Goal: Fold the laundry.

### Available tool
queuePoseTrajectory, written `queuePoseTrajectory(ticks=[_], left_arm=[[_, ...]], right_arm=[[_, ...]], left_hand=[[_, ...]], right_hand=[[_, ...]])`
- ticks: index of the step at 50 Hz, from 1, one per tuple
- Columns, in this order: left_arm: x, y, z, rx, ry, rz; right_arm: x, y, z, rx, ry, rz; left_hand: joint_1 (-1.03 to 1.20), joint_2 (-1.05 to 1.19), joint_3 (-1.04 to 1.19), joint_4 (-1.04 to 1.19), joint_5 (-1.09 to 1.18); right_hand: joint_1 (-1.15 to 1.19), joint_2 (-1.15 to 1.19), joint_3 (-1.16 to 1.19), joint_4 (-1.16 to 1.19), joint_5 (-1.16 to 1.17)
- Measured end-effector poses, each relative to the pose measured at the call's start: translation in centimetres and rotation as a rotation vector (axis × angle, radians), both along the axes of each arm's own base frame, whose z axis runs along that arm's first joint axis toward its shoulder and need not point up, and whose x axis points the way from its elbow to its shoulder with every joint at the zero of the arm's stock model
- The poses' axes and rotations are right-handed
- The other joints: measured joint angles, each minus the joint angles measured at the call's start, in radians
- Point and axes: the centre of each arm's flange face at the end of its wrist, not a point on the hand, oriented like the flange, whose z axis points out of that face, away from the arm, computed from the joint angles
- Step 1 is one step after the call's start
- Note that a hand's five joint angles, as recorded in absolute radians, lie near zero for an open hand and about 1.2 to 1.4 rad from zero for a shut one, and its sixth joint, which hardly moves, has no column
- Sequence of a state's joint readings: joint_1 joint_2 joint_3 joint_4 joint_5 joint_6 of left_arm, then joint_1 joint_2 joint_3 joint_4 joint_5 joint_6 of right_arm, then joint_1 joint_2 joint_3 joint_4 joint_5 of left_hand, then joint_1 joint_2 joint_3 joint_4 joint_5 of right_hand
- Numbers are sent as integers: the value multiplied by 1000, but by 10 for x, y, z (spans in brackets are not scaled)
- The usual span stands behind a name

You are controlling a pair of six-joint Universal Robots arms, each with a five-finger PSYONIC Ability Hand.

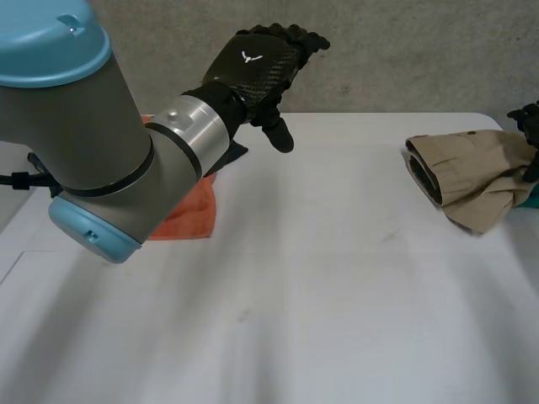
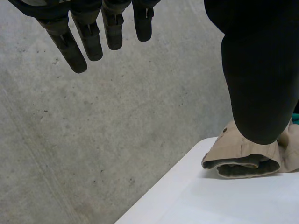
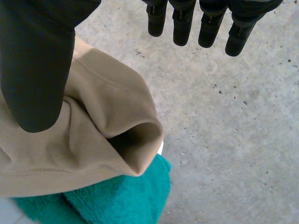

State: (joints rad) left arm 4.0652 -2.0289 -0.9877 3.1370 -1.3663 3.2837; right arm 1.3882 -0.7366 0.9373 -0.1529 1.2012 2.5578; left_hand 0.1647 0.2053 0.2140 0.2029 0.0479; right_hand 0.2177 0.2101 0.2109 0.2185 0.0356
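Observation:
A crumpled tan garment (image 1: 472, 172) lies at the table's right edge, partly on a teal towel (image 3: 117, 196). My right hand (image 1: 526, 126) hovers at the garment's far right end. In its wrist view its fingers (image 3: 201, 23) are straight and spread beyond the tan garment (image 3: 107, 135), with the thumb (image 3: 37, 70) above the cloth, so the hand is open and grips nothing. My left hand (image 1: 261, 67) is raised above the table's back left, open and empty. Its straight fingers (image 2: 88, 42) and thumb (image 2: 259, 70) point toward the tan garment (image 2: 243, 158).
An orange cloth (image 1: 189, 215) lies at the left under my left arm, with a dark cloth (image 1: 232, 156) behind it. The white table (image 1: 320, 295) stretches between the two piles. A concrete wall and floor (image 2: 117, 140) lie beyond the table's edges.

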Motion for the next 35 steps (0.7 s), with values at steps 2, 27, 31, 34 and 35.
queuePoseTrajectory(ticks=[2, 27, 31, 34, 35], left_arm=[[1, -1, -1, 7, -1, 4], [8, -9, -1, 37, 25, 29], [10, -11, -2, 43, 27, 36], [11, -12, -3, 48, 27, 43], [11, -13, -3, 49, 28, 44]], right_arm=[[-2, 4, 3, -2, 52, 8], [5, 33, -30, 38, 275, 225], [10, 25, -38, 10, 242, 220], [14, 20, -43, -13, 230, 220], [15, 18, -45, -19, 229, 219]], left_hand=[[0, 0, 0, 0, 0], [0, 0, 0, 0, 0], [0, 0, 0, 0, 0], [0, 0, 0, 0, 0], [0, 0, 0, 0, 0]], right_hand=[[-3, -4, -5, -11, -1], [-3, -4, -5, -11, -1], [-3, -4, -5, -11, -1], [-3, -4, -5, -10, -1], [-1, -4, -5, -10, -1]])
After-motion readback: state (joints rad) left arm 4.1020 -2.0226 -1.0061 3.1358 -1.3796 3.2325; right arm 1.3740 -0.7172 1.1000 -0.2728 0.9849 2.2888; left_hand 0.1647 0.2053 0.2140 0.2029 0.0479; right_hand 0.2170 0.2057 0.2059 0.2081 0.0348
